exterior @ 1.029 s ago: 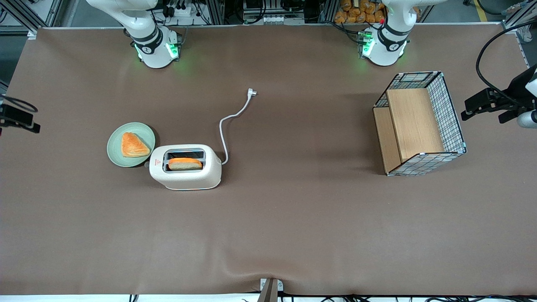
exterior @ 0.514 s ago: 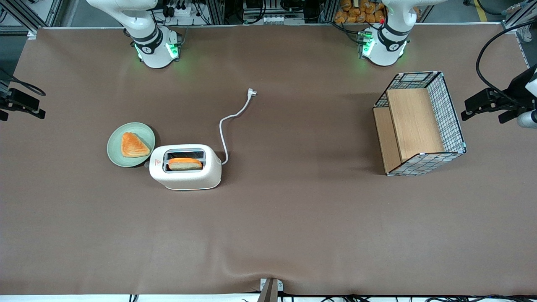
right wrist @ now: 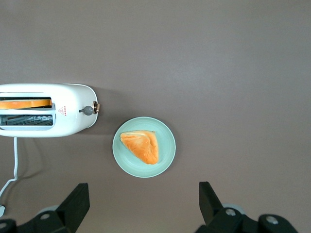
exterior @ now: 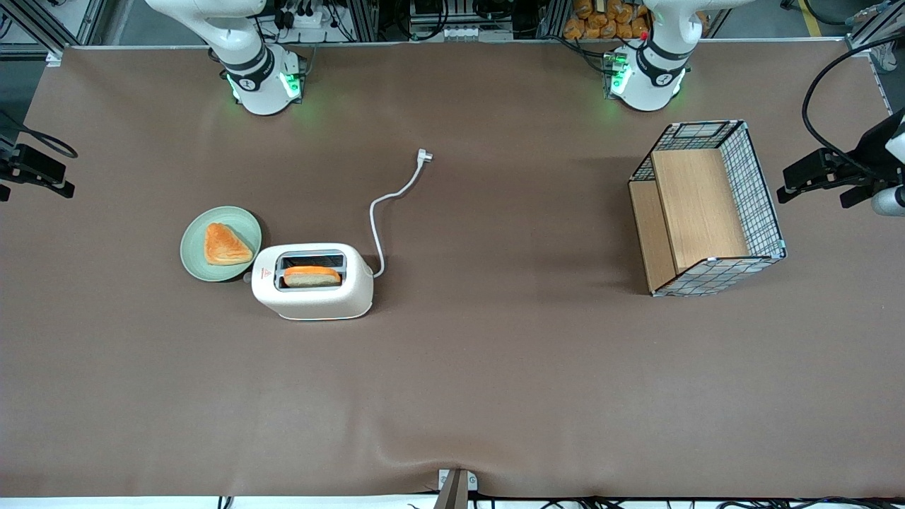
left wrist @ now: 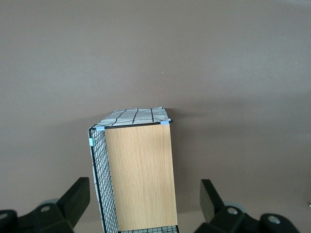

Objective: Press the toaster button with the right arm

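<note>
The cream-white toaster point(exterior: 312, 281) stands on the brown table with a slice of bread in the slot nearer the front camera. It also shows in the right wrist view point(right wrist: 48, 109). The toaster button point(right wrist: 88, 110) is a small grey nub on the narrow end by the red triangle mark, facing the green plate; in the front view it is a small nub point(exterior: 247, 278). The right arm's gripper point(exterior: 39, 172) hangs at the working arm's end of the table, well away from the toaster and high above the table. It is open and empty point(right wrist: 143, 200), looking down on the plate.
A green plate point(exterior: 194, 254) with a triangular piece of toast point(exterior: 225, 244) lies beside the toaster's button end. The white cord and plug point(exterior: 423, 155) run from the toaster's other end. A wire basket with wooden panels point(exterior: 707, 208) stands toward the parked arm's end.
The right arm's gripper has shifted a little farther from the front camera at the table's end. The toaster, plate and basket have not moved.
</note>
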{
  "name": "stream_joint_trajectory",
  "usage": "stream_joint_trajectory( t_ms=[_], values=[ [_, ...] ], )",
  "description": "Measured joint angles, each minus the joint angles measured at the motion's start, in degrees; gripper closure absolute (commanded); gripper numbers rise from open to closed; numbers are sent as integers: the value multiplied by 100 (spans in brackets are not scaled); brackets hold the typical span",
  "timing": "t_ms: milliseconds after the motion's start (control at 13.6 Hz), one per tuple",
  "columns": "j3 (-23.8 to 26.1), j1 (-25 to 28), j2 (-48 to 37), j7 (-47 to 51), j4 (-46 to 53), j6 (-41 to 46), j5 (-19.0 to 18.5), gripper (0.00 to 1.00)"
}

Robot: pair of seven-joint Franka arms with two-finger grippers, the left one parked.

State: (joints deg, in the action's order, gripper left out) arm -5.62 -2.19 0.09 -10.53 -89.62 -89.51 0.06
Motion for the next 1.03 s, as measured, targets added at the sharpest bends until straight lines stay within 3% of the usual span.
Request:
stream_joint_trajectory(
  t_ms=[1029],
  values=[
    [18, 3, -4, 190, -8, -7, 0, 0]
  ],
)
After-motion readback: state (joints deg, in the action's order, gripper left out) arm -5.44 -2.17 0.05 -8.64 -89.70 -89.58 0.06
